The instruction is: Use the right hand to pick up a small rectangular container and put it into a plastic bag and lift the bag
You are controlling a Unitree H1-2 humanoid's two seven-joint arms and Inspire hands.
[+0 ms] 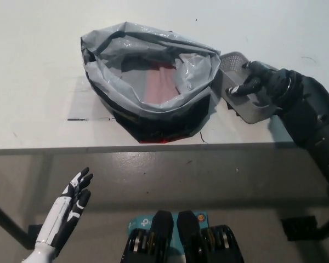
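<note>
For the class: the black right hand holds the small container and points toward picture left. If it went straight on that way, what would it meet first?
Most likely the plastic bag: its raised rim sits right beside the container held by the right hand. Depth is unclear.

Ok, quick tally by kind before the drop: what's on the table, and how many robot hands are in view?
Plastic bag: 1
Small rectangular container: 1, gripped by the right robot hand
Robot hands: 2, with the left robot hand resting open below the table edge
Total: 4

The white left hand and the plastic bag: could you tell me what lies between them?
In the head view, only bare table and its front edge separate the left hand, open below the table, from the plastic bag.
</note>
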